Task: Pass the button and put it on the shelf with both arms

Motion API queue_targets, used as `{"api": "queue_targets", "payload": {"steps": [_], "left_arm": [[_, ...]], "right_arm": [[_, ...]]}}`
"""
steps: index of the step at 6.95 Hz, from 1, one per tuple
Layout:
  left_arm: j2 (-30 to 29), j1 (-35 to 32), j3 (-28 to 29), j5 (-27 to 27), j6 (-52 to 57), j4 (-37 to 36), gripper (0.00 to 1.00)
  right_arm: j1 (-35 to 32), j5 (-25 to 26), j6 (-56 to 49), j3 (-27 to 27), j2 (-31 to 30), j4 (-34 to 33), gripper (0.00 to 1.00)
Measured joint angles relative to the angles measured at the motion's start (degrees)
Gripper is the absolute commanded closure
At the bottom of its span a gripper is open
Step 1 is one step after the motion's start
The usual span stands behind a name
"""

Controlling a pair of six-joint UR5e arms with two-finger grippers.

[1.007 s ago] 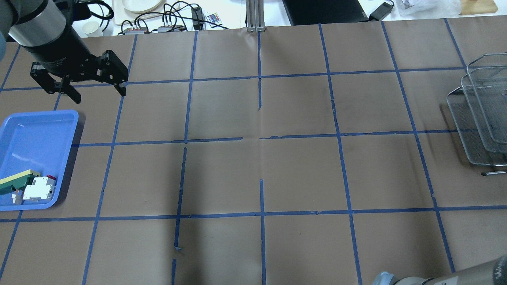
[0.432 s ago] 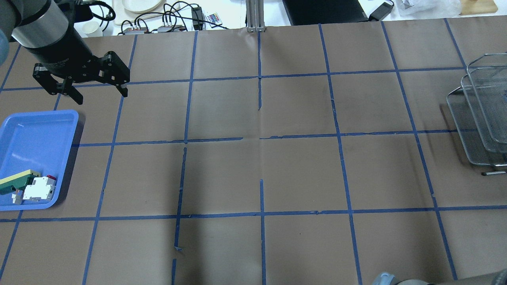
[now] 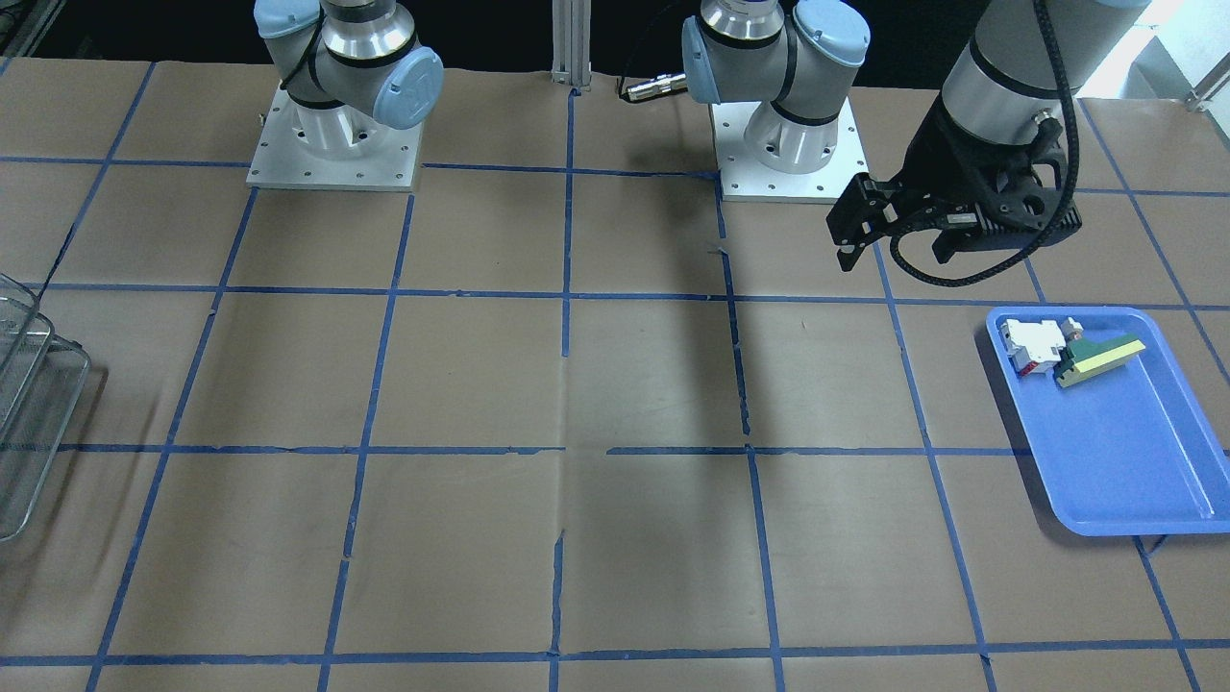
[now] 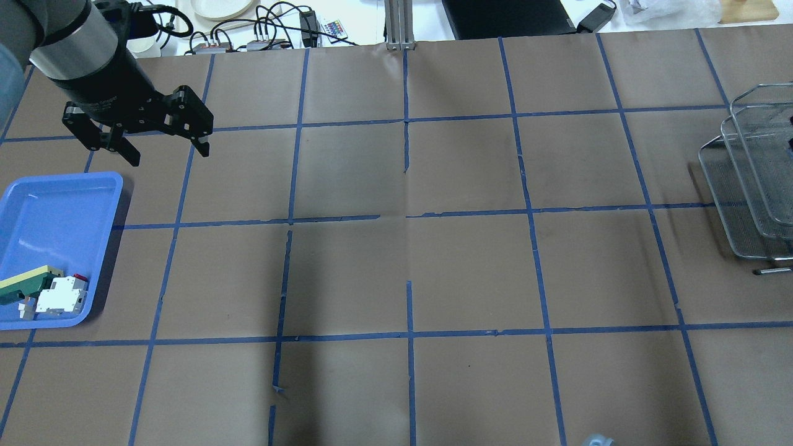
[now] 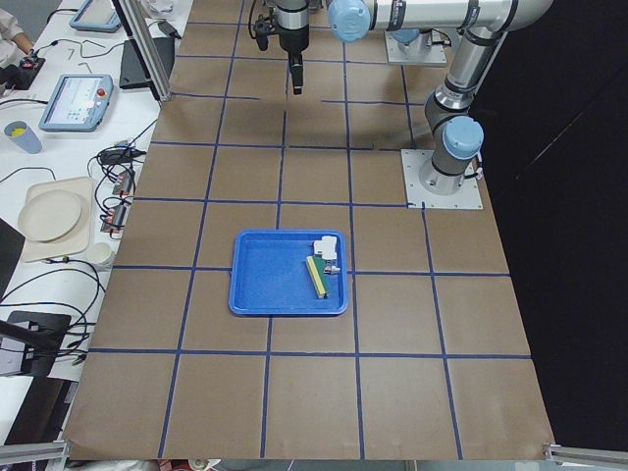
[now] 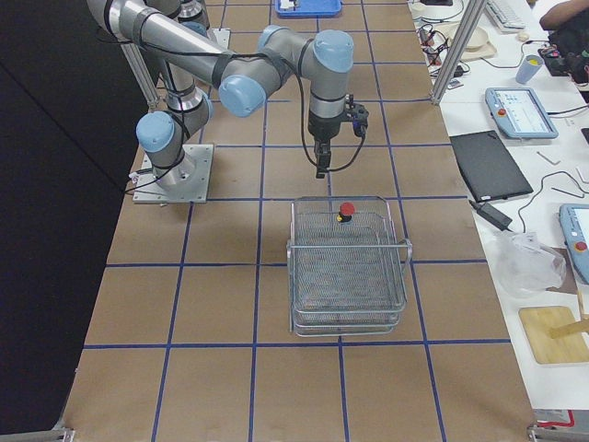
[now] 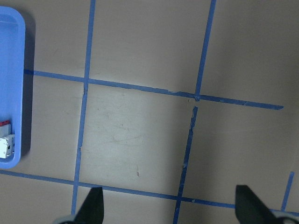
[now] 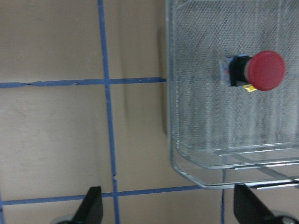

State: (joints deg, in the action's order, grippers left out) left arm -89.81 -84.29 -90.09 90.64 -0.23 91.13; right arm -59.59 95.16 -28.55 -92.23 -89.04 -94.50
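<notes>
The button (image 6: 347,211), red cap on a black body, stands upright in the top basket of the wire-mesh shelf (image 6: 348,272). In the right wrist view the button (image 8: 259,70) stands inside the shelf (image 8: 201,121). My right gripper (image 8: 169,210) is open and empty. It hovers (image 6: 320,168) just beyond the shelf's end that faces the table's middle. My left gripper (image 4: 170,155) is open and empty, above the table beside the blue tray's far end. It also shows in the front view (image 3: 894,258).
The blue tray (image 4: 56,210) at the left holds a white-and-red block (image 4: 61,296) and a green-and-yellow wedge (image 4: 25,284). The shelf (image 4: 753,173) stands at the table's right edge. Cables and dishes lie beyond the far edge.
My left gripper has shifted a little to the right, still open. The right arm's elbow has dropped out of the overhead view's bottom edge.
</notes>
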Motion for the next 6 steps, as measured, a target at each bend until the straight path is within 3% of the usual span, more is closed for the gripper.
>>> {"api": "queue_targets", "payload": {"steps": [3,6], "left_arm": [[-0.51,-1.40,0.50,-0.30,-0.29,0.24,0.00],[-0.55,-1.28,0.95,-0.01,-0.22,0.89,0.00]], "right_arm": [[-15.36,-2.25,11.67,-0.39,-5.12,6.91,0.00],[-27.71,-6.81,29.24,-1.90,-7.03,8.76,0.00]]}}
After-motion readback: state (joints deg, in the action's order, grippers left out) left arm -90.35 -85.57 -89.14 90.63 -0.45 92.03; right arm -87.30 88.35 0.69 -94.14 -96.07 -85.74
